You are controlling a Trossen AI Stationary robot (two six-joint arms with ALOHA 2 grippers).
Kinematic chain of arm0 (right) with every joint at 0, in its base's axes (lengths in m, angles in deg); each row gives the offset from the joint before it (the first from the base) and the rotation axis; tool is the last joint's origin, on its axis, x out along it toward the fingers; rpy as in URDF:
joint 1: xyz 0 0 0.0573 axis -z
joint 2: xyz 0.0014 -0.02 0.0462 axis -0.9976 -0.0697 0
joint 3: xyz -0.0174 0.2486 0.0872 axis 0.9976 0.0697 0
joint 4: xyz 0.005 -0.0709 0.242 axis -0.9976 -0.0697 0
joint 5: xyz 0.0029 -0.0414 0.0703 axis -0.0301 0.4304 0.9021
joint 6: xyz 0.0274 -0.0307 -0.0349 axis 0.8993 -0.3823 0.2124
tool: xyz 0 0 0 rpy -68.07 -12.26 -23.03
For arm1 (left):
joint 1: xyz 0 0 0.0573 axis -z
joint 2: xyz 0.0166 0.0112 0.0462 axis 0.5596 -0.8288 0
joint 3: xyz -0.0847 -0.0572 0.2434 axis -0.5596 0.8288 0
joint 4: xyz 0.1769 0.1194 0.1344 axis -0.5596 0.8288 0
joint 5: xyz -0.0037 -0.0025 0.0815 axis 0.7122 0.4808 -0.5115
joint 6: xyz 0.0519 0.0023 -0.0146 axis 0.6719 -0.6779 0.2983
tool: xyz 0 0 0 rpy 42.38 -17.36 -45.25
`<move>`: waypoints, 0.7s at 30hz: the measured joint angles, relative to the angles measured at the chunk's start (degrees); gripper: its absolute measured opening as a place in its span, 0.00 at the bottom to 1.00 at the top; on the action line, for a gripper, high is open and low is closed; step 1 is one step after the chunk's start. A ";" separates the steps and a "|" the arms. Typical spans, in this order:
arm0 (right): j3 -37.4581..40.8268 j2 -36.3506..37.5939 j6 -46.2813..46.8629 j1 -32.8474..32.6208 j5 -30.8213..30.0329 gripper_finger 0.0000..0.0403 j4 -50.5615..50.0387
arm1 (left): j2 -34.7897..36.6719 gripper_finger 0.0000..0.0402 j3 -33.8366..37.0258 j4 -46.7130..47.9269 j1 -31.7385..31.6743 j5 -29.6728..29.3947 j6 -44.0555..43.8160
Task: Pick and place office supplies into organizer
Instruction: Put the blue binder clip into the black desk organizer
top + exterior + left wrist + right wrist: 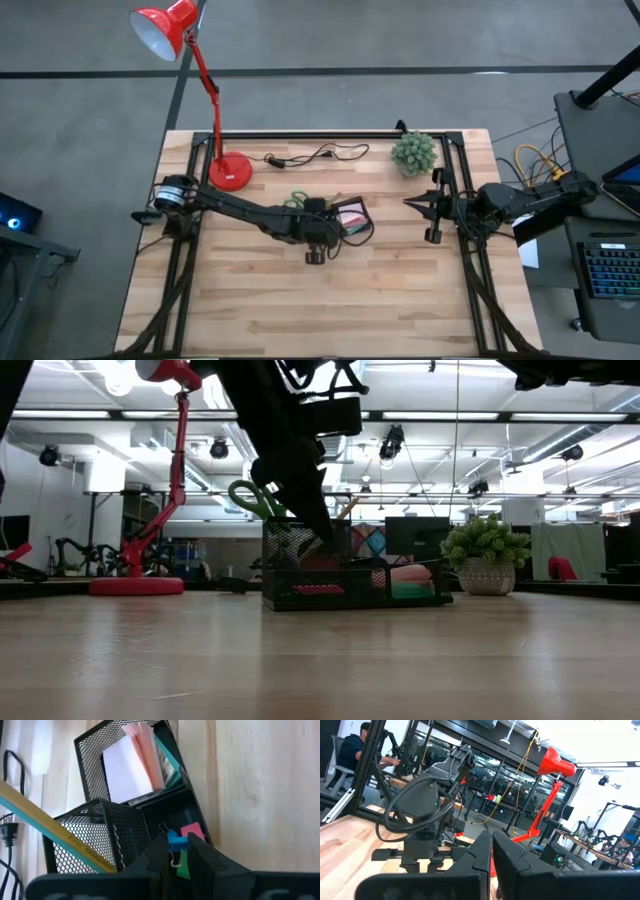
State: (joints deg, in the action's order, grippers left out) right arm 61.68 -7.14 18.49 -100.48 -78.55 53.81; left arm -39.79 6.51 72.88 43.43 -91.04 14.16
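The black mesh organizer [345, 213] stands mid-table. Its tall cup [100, 835] holds a yellow pencil [60, 837], a teal pen [20, 810] and green-handled scissors [298, 200]. A pink sticky-note pad [142, 755] leans in the far compartment. Small pink [192, 830] and green [184, 869] pieces lie in the low compartment. My left gripper [176, 840] hangs over that compartment, shut on a small blue binder clip [176, 843]. My right gripper [410, 203] waits shut at the table's right side. My left gripper pinches the blue clip's body [176, 840] between its two fingertips [161, 851]. The fingers slant down from above. The clip is lifted clear, above the organizer's low compartment, with one wire loop [173, 864] showing between the fingers.
A red desk lamp stands with its round base [230, 172] at the far left. A black cable [315, 155] lies along the far edge, and a small green plant [413, 152] sits at the far right. Bare wood stretches across the near half of the table [330, 310].
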 joint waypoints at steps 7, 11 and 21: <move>0.00 0.00 -0.01 0.00 0.00 0.02 0.00 | 0.00 0.08 0.02 -0.11 -0.09 1.45 -0.07; 0.00 0.01 0.00 0.00 0.00 0.02 0.00 | -0.01 0.08 0.02 -0.15 -0.21 1.45 -0.50; 0.00 0.00 0.00 0.00 0.00 0.02 0.00 | -0.07 0.22 0.04 -0.11 -0.79 1.82 -1.70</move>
State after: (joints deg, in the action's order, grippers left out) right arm 61.68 -7.14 18.49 -100.48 -78.55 53.81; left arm -39.85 6.56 72.77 42.65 -89.22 12.46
